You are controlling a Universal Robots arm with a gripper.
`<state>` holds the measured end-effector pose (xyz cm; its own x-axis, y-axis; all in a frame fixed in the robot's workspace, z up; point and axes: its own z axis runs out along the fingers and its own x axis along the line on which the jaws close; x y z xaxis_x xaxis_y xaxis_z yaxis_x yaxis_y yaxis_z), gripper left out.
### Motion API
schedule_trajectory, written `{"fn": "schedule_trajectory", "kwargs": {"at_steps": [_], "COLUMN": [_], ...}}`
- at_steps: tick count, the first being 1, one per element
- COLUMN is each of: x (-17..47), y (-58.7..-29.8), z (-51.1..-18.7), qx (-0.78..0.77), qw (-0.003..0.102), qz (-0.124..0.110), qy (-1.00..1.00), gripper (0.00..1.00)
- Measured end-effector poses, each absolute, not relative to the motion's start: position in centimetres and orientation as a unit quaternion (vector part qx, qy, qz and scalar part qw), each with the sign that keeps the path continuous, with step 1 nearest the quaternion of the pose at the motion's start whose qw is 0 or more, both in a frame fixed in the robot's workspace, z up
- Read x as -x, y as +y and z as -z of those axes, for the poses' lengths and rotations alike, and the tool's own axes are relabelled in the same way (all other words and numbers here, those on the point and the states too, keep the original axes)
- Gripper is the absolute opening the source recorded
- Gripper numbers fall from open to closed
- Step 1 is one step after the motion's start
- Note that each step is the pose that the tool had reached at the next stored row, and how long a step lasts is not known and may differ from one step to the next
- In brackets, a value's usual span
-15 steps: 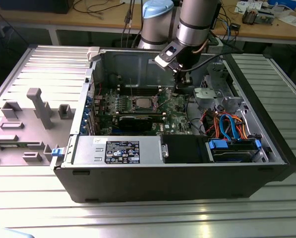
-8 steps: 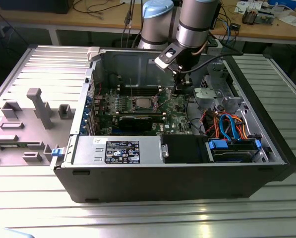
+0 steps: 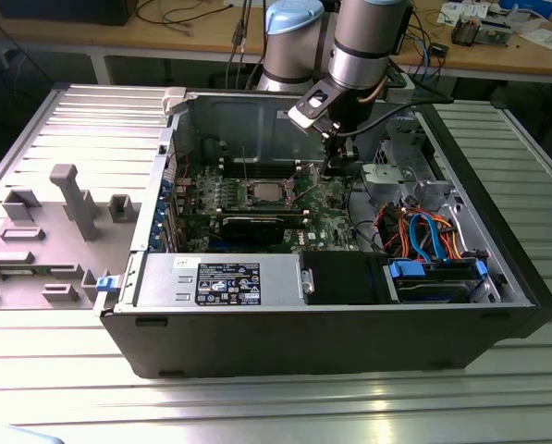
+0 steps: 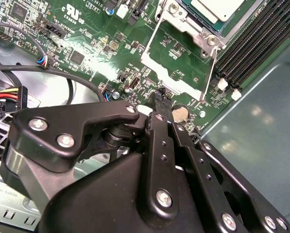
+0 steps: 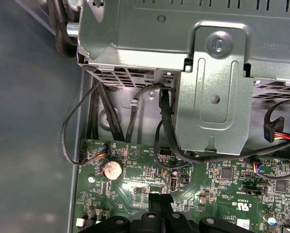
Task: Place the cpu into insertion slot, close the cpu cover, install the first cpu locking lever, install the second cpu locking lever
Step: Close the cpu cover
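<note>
Claw [image 4: 160, 97] fingers are pressed together, and their black tips point down at the green motherboard [image 4: 86, 43] inside the open computer case [image 3: 303, 342], which lies on the ribbed metal counter [image 3: 257, 407]. In both wrist views the tips sit just beside a coin cell battery [image 5: 111, 170]. In the second wrist view they meet the free edge of the cpu cover [image 4: 151, 41], which is swung open, with green board showing through its empty middle. The cpu [image 4: 217, 7] lies flat in the insertion slot [image 4: 191, 26], near the middle of the motherboard and next to the long black memory slots [image 4: 251, 43]. In the first wrist view a grey metal drive cage [image 5: 213, 97] rises past the board's edge.
</note>
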<state>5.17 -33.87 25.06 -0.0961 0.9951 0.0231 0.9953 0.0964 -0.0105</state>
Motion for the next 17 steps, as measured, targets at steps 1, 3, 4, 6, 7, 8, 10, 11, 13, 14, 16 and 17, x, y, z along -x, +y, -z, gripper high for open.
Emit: {"fn": "schedule_trajectory", "kwargs": {"at_steps": [1,3,4,6,7,8,10,11,13,14,16,17], "x": [-5.17,-5.17,-5.17,-5.17,-5.17,-5.16,-5.06,-4.94,-4.7,-4.57,-4.36,-4.34], "y": [-33.87,-33.87,-33.87,-33.87,-33.87,-33.87,-33.87,-33.87,-33.87,-33.87,-33.88,-33.88], "z": [-25.06,-25.06,-25.06,-25.06,-25.06,-25.06,-25.05,-25.06,-25.06,-25.06,-25.06,-25.06], "qx": [0.672,0.672,0.672,0.672,0.672,0.672,0.672,0.672,0.672,0.672,0.672,0.672], "qw": [0.012,0.012,0.012,0.012,0.012,0.012,0.012,0.012,0.012,0.012,0.012,0.012], "qz": [0.004,0.004,0.004,0.004,0.004,0.004,0.004,0.004,0.004,0.004,0.004,0.004], "qy": [-0.74,-0.74,-0.74,-0.74,-0.74,-0.74,-0.74,-0.74,-0.74,-0.74,-0.74,-0.74], "gripper": [0.11,0.11,0.11,0.11,0.11,0.11,0.11,0.11,0.11,0.11,0.11,0.11]}}
